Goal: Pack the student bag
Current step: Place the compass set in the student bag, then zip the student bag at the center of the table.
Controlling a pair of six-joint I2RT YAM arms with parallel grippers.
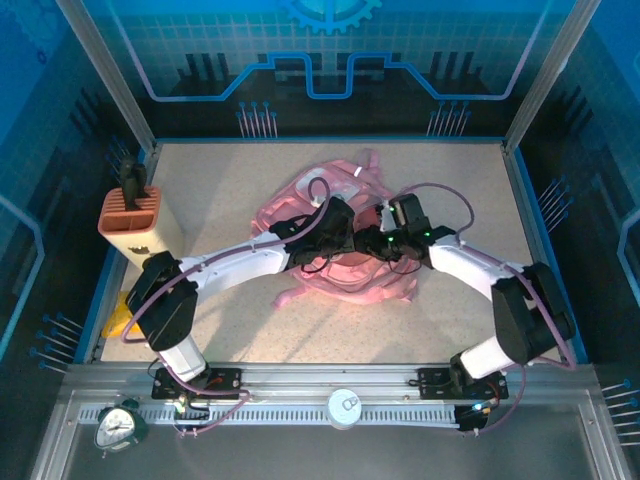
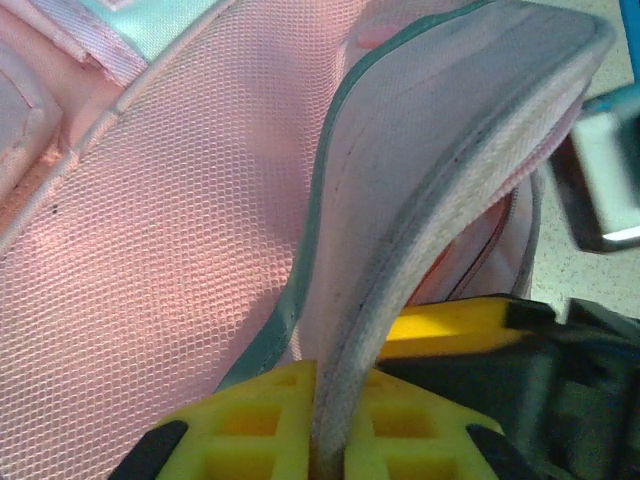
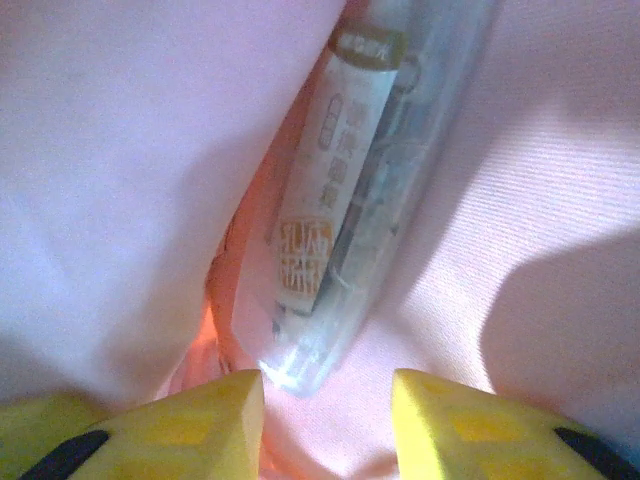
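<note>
The left fingers (image 2: 262, 425) pinch an edge of the pink bag (image 1: 285, 210). The right fingers (image 3: 215, 420) are open inside the bag, just before a clear pack (image 3: 335, 200). The bag lies in the middle of the desk (image 1: 220, 180).

The big soft pink bag (image 1: 285, 210) lies crumpled in the middle of the table (image 1: 200, 180), straps (image 1: 300, 295) spread toward the near side, one flap (image 2: 450, 150) lifted up.

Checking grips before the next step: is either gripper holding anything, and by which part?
The left gripper pinches the student bag by the grey-trimmed edge of its flap. The right gripper is open, holding nothing; a clear packet lies just ahead of it.
</note>
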